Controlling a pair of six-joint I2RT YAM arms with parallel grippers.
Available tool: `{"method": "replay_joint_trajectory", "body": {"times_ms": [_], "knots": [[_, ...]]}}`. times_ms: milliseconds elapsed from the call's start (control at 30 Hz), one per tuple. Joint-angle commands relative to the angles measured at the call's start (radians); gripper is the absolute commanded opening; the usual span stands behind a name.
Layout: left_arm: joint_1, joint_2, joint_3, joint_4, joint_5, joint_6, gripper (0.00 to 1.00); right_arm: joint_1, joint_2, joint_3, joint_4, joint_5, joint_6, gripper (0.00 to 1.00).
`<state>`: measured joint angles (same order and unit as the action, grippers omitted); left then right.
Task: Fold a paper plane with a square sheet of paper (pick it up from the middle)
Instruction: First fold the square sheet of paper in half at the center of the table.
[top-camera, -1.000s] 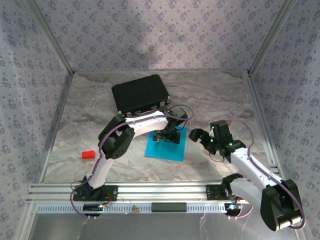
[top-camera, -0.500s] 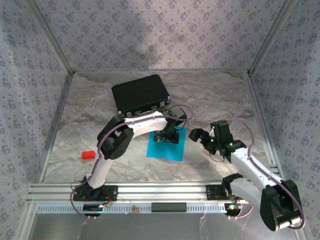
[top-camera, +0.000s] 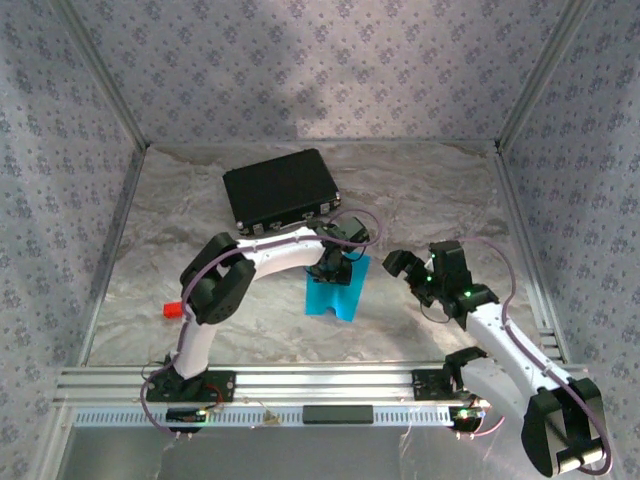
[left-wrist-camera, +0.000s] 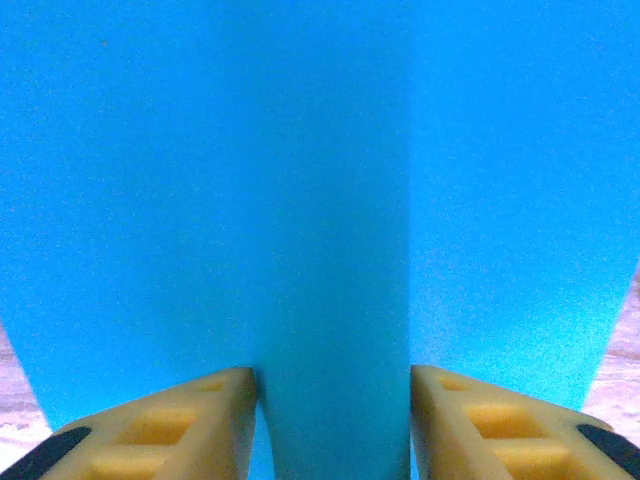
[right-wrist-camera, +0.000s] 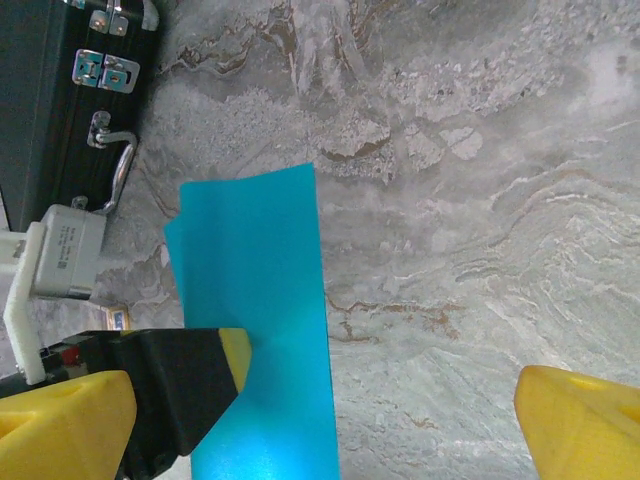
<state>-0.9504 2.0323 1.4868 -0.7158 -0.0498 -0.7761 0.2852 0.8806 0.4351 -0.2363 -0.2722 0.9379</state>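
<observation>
Paper first: one square sheet of paper (top-camera: 337, 296), thin, smooth, cyan, bowed into a ridge mid-table. Left gripper (left-wrist-camera: 332, 420) is clamped on that ridge. Right gripper (top-camera: 398, 265) gapes wide, empty, nearby. One rectangular black case (top-camera: 280, 187), one small red block (top-camera: 172, 309).

From the near edge, the case (top-camera: 280, 188) lies on the table (top-camera: 420, 200) toward 11 o'clock, at the back. The square sheet of paper (top-camera: 333, 295) is near the middle of the table, at 5 o'clock from the case. Its centre is nipped between the fingers of the left end effector (top-camera: 335, 270), which is right above it. The right end effector (top-camera: 398, 266) hangs at 3 o'clock from the sheet, close by but apart. A small block (top-camera: 172, 309) lies well off at 8 o'clock, partly behind the left arm (top-camera: 215, 290).
</observation>
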Motion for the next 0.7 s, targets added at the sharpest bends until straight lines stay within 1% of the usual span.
{"method": "replay_joint_trajectory", "body": {"times_ms": [0, 100, 233, 300, 433, 567, 667], "knots": [[-0.007, -0.088, -0.043, 0.074, -0.008, 0.014, 0.41, -0.008, -0.034, -0.021, 0.002, 0.033, 0.029, 0.99], [-0.004, -0.142, -0.097, 0.150, 0.012, 0.012, 0.39, -0.015, -0.068, -0.034, 0.012, 0.045, 0.041, 0.99], [0.001, -0.234, -0.189, 0.313, 0.068, -0.011, 0.40, -0.036, -0.128, -0.078, 0.080, 0.041, 0.069, 0.98], [0.010, -0.269, -0.232, 0.389, 0.114, -0.042, 0.40, -0.049, -0.155, -0.087, 0.094, 0.035, 0.057, 0.98], [0.037, -0.320, -0.329, 0.561, 0.215, -0.124, 0.39, -0.071, -0.225, -0.081, 0.060, 0.040, 0.003, 0.98], [0.072, -0.343, -0.425, 0.751, 0.321, -0.225, 0.39, -0.075, -0.305, -0.096, 0.055, 0.046, -0.022, 0.98], [0.086, -0.347, -0.474, 0.855, 0.358, -0.289, 0.38, -0.076, -0.357, -0.115, 0.068, 0.036, -0.029, 0.98]]}}
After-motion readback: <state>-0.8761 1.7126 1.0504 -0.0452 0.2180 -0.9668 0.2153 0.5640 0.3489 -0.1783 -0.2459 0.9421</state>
